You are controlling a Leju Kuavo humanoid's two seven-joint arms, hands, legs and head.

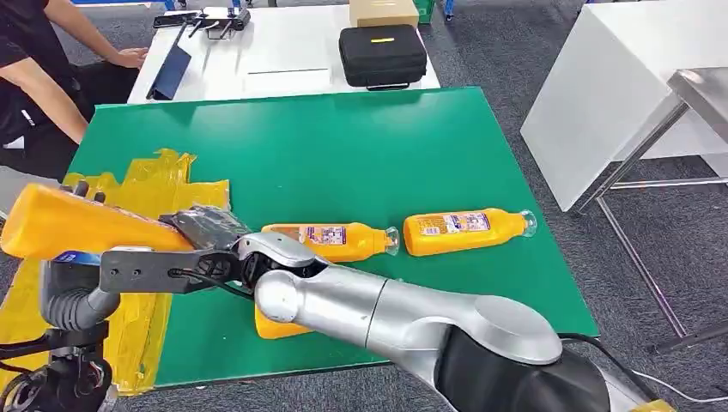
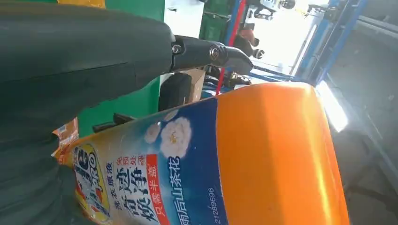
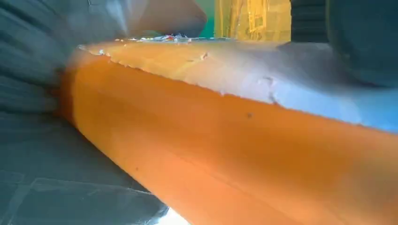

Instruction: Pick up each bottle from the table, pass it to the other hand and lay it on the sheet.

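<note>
Head view: handover in progress at 9 o'clock, above the yellow sheet [image 1: 163,184]. Held orange bottle [image 1: 77,225] lies near-level so both hands fit along it. Left hand [image 1: 81,190] is open at the base end, right hand [image 1: 206,232] clamped on the neck end. Two more bottles [image 1: 339,240] [image 1: 464,230] wait on the green tabletop [image 1: 343,146], another [image 1: 275,328] under the right arm.

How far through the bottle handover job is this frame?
No bottle lies on the yellow sheet yet. One orange bottle is mid-handover above it, with the left hand open beside it and the right hand gripping it. Three bottles remain on the green table.
</note>
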